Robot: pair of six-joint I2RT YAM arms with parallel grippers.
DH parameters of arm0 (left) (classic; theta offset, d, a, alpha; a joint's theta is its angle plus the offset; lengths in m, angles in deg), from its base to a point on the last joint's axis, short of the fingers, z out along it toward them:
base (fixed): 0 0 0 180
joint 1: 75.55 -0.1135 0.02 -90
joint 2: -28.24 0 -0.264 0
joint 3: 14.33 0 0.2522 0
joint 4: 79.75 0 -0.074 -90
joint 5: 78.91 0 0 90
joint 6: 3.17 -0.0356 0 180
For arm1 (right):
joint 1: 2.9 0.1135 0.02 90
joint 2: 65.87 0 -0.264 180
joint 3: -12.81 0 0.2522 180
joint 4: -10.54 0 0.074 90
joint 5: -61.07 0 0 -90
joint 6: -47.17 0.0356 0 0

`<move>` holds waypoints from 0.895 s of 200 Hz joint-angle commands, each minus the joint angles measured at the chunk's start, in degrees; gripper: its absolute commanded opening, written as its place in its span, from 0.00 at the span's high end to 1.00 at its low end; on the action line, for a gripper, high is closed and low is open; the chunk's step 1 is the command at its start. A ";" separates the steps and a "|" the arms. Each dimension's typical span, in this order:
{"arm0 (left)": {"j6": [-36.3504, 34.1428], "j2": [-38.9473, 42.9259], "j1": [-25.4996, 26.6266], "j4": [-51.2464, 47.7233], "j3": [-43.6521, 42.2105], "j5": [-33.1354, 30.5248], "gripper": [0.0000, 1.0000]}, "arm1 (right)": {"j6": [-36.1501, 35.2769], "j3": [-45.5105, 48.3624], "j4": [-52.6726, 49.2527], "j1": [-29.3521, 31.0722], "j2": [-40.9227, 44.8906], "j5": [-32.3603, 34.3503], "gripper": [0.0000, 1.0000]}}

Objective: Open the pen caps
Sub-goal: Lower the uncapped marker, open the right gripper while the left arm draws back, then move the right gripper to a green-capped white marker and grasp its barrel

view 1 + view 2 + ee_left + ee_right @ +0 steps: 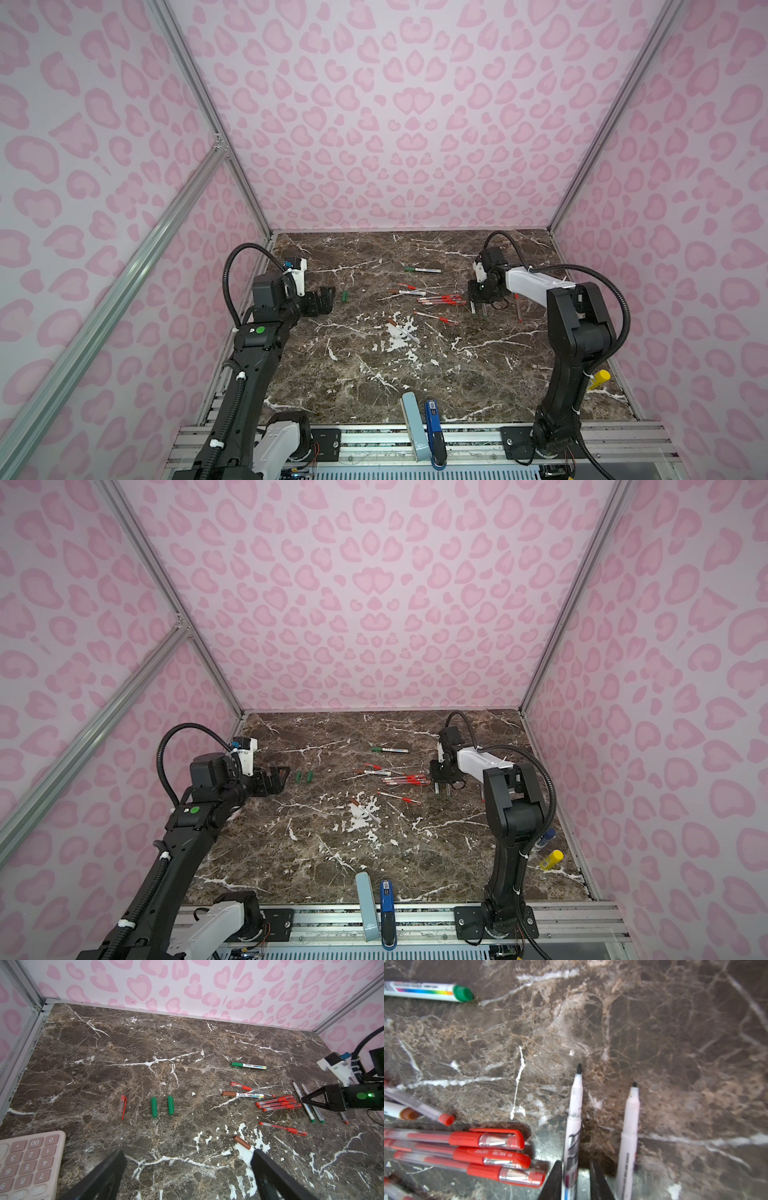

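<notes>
Right tool (pixel 576 1162) loosely astride uncapped marker (pixel 576 1095)

We're high at six o'clock in both top views, looking toward twelve over the whole marble table (pixel 374 374). Left wrist looks wide; right wrist sits close on uncapped markers (pixel 574 1115) both wrists share.

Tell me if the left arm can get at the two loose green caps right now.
Probably yes. The open left gripper faces the green caps, which lie on bare table just ahead of it, nothing between them.
</notes>
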 commanded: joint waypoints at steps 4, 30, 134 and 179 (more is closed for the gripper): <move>0.18 0.12 -0.09 1.95 -0.06 0.83 0.02 | -0.93 -2.02 -2.72 -0.02 2.22 0.11 0.74; 0.44 -0.40 -0.36 1.23 0.90 0.10 0.02 | -2.96 -5.07 -3.32 0.41 3.97 -3.71 0.67; -0.04 -1.03 -0.59 1.37 0.95 -0.37 0.02 | -12.04 -42.90 -14.49 5.87 -21.80 -10.83 0.35; -0.05 -2.05 -1.10 1.42 1.06 -0.29 0.02 | -12.44 -67.69 -23.42 8.19 -39.37 -12.82 0.35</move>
